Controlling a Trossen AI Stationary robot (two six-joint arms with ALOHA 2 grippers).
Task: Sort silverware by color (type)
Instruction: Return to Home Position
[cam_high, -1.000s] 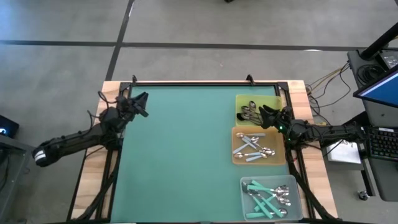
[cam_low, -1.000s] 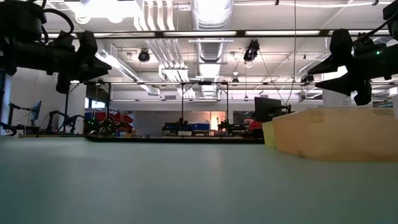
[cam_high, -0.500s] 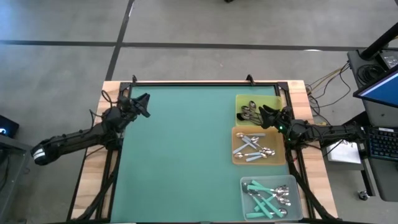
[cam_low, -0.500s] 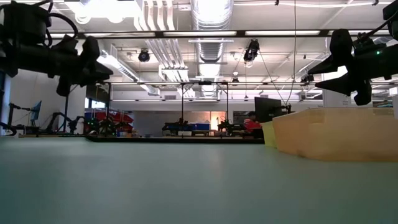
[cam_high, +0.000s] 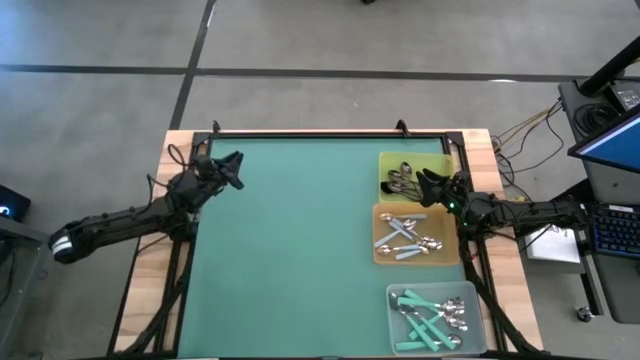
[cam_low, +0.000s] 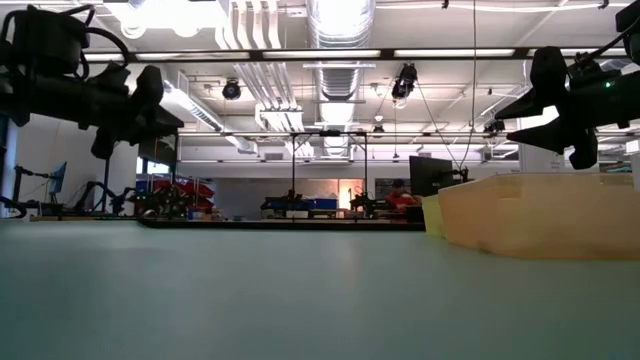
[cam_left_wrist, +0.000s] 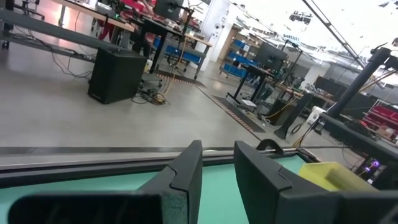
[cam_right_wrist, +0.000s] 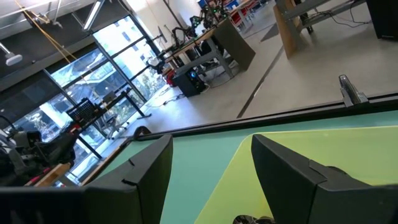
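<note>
Left tool (cam_high: 232, 160): I see it parted, empty, well apart from spoons (cam_high: 405, 232).
Right tool (cam_high: 422, 187): released, above yellow tray (cam_high: 383, 160).
Spoons: all in trays (cam_high: 378, 252); right arm nearer.

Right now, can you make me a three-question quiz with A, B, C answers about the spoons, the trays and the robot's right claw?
1. Where do the teal-green spoons lie?
A. in the yellow tray
B. in the orange tray
C. in the clear tray

2. How many trays stand on the table?
A. one
B. three
C. five

3. What is the right gripper doing?
A. squeezing a spoon
B. lifting a tray
C. hanging open and empty

Answers:
1 C: the high view shows teal-green handles only in the clear tray.
2 B: a yellow tray, an orange tray and the clear tray line the table's right side.
3 C: the right wrist view shows its fingers spread with nothing between them.
</note>
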